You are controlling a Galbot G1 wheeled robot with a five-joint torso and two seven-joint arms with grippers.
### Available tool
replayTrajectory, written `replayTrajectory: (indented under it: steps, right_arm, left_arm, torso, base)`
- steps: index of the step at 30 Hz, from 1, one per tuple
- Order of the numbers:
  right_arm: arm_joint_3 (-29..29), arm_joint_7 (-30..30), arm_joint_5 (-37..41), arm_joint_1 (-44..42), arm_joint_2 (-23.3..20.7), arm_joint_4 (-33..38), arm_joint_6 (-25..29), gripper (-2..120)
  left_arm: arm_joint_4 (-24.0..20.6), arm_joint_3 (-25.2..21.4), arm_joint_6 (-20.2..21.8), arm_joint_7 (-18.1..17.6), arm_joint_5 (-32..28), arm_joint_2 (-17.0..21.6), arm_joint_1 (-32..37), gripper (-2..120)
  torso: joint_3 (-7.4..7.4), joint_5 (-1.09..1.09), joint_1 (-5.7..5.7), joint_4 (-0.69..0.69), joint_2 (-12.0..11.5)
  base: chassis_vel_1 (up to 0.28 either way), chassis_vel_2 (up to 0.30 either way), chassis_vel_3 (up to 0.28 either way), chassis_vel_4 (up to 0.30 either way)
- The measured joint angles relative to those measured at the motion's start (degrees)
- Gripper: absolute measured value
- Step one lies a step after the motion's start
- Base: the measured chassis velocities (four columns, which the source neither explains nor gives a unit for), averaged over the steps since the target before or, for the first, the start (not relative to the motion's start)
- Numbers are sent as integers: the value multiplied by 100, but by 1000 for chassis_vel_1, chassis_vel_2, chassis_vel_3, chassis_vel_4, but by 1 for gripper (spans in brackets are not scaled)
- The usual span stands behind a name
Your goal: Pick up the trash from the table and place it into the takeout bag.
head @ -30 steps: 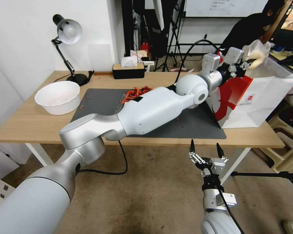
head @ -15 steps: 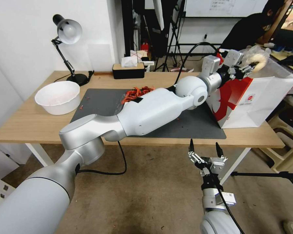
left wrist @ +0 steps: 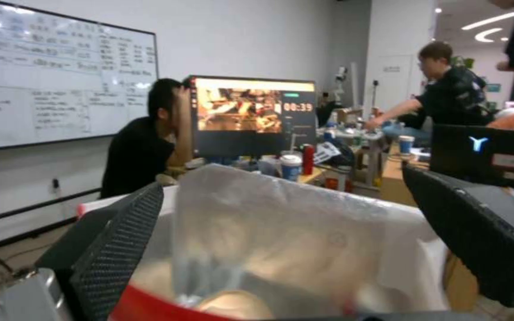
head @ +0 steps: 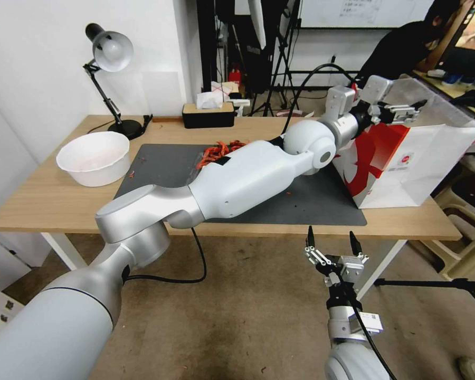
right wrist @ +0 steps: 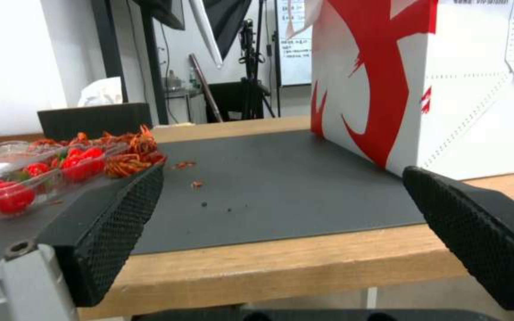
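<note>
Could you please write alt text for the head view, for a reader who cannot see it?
The left gripper, open, reaches over the top of the takeout bag standing on the table. The right gripper, open, waits in front of the table's front edge.

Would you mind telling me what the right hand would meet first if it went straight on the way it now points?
Probably the takeout bag: the open right hand sits a little higher than the table top, aimed over the mat at the bag beyond. Depth is unclear.
</note>
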Motion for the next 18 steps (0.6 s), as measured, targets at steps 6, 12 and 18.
replayTrajectory:
  steps: [6, 12, 18]
  right_arm:
    - [6, 0, 3, -9, -9, 0, 2, 100]
    - [34, 13, 8, -24, -15, 30, 9, 100]
    - [42, 20, 9, -46, -3, 48, 9, 100]
  left_arm:
    - [1, -94, -1, -40, 2, 2, 6, 100]
    - [-26, -363, 17, -95, 7, 255, 36, 100]
    - [-613, -593, 32, -180, 58, 1328, 483, 100]
  torso:
    - [0, 0, 0, 0, 0]
    - [0, 0, 0, 0, 0]
    - [0, -2, 0, 1, 0]
  base:
    - [0, 0, 0, 0]
    - [0, 0, 0, 0]
    - [0, 0, 0, 0]
